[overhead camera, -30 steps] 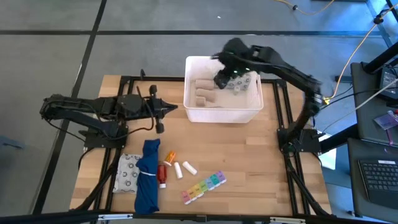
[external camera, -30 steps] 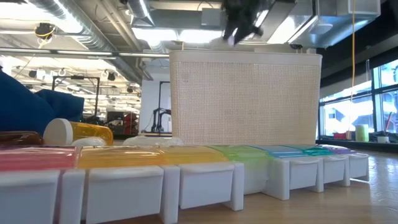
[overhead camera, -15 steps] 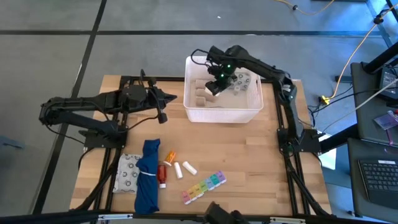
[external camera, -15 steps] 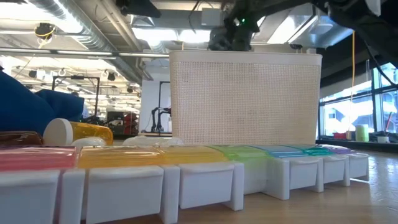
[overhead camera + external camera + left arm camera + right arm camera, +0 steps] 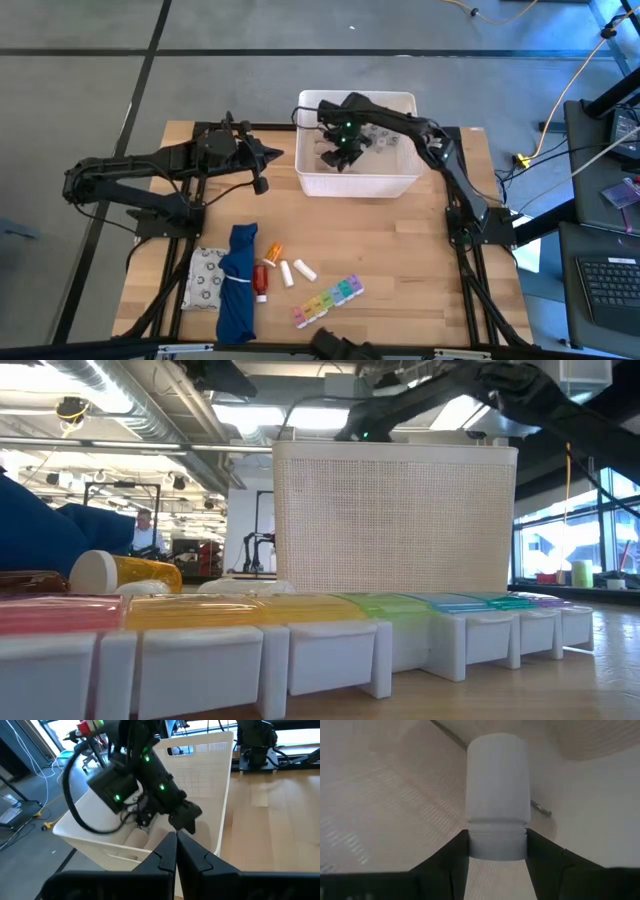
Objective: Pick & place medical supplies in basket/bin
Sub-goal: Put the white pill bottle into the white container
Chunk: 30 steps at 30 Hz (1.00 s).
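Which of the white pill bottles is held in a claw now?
The white pill bottle inside the white tub, clamped by the right claw. The other two white bottles lie free on the table beside the orange bottle.

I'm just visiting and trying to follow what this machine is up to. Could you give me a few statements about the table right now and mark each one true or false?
1. The right gripper holds a white pill bottle between its fingers. True.
2. The right gripper is down inside the white tub. True.
3. The rainbow pill organizer lies in the tub. False: it lies on the wooden table, near the front edge.
4. The left gripper is wide open. False: its fingers are shut, holding nothing, beside the tub.
5. The orange pill bottle lies on the table next to the blue cloth. True.
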Each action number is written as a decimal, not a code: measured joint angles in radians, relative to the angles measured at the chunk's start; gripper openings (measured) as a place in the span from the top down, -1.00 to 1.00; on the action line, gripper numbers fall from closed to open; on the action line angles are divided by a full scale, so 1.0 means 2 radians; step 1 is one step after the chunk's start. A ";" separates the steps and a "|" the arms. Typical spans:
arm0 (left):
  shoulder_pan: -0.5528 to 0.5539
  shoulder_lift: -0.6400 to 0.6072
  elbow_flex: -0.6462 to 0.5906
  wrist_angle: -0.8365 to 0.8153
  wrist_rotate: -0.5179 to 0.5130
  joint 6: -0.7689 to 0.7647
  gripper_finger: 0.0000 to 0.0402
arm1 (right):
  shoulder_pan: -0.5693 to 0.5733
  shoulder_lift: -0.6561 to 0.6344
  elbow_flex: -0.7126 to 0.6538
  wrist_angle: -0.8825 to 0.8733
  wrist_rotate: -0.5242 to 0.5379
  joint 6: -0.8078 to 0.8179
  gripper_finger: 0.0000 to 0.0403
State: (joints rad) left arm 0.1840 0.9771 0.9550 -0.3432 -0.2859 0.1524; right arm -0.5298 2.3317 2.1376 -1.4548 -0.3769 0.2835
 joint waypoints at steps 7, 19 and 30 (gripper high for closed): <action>0.001 0.000 0.000 0.000 0.000 0.000 0.99 | 0.004 0.029 0.000 0.000 0.000 -0.002 0.20; 0.001 0.001 0.000 0.000 0.000 0.000 0.99 | 0.004 0.031 0.000 0.000 0.000 0.000 0.07; 0.001 0.001 0.000 -0.009 0.000 0.000 0.99 | 0.004 0.031 0.000 0.012 0.000 -0.002 0.05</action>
State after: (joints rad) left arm 0.1856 0.9783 0.9550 -0.3602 -0.2861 0.1524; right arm -0.5224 2.3939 2.1372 -1.4315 -0.3767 0.2787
